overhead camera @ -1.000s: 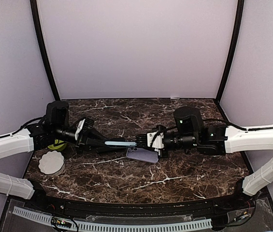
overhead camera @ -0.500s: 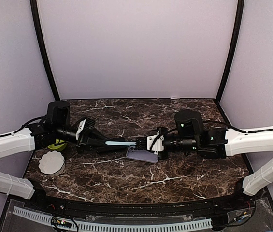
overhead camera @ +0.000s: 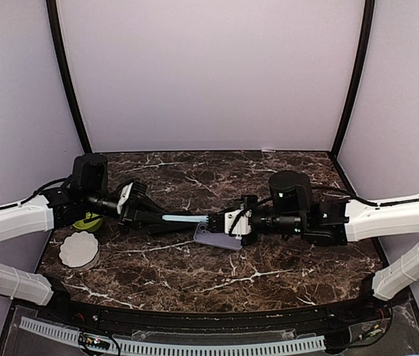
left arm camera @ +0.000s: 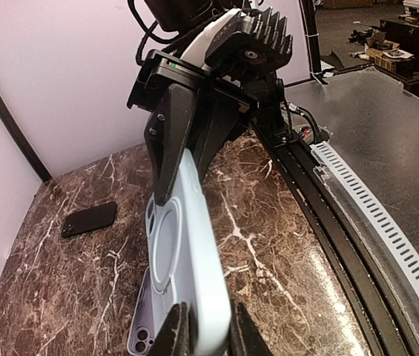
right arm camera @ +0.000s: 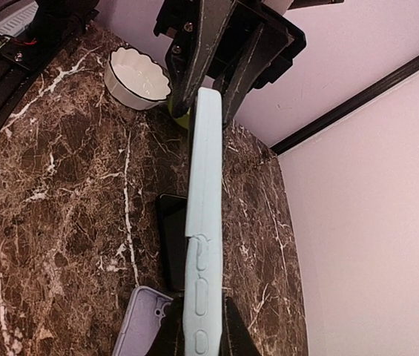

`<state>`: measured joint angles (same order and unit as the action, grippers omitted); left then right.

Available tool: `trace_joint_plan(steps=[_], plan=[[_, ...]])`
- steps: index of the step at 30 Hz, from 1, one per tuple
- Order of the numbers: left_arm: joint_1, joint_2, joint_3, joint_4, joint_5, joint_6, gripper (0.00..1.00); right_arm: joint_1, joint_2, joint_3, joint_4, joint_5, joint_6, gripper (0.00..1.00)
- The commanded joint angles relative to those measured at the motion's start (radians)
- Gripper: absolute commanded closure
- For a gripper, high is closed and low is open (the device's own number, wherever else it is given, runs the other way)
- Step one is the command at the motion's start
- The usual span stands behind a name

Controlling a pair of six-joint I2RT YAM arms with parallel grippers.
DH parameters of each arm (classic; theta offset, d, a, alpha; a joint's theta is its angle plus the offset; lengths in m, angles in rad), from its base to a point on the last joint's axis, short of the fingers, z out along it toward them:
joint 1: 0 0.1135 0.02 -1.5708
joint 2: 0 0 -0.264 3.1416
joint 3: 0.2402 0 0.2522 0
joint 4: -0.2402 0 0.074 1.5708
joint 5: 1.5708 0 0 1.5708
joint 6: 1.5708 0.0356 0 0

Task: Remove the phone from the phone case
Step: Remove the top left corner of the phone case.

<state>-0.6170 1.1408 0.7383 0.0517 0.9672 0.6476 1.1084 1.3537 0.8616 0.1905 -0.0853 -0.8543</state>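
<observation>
Phone case [overhead camera: 185, 219], pale blue and on edge, hangs above the marble table [overhead camera: 283, 267] with its long axis running arm to arm, one short end pinched by the left gripper [overhead camera: 162, 219], the other by the right gripper [overhead camera: 210, 220].

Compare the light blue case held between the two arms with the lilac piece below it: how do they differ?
Support: the light blue case is up in the air, clamped at its ends by the left gripper and the right gripper; the lilac piece lies on the table.
Pose: the blue case is turned on edge; the lilac piece lies flat.
Colour: pale blue against lilac.
Both are phone-shaped with rounded corners.
</observation>
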Motion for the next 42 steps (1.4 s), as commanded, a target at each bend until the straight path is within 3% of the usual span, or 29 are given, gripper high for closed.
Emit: trace_joint_plan(steps=[1,42], plan=[[-0.013,0.01,0.023,-0.1,0.046,-0.045,0.83,0.013,-0.02,0.003,0.241,0.126,-0.092,1.0],[-0.018,0.042,0.042,-0.182,0.046,-0.043,0.8,0.066,0.007,-0.095,0.511,0.298,-0.358,1.0]])
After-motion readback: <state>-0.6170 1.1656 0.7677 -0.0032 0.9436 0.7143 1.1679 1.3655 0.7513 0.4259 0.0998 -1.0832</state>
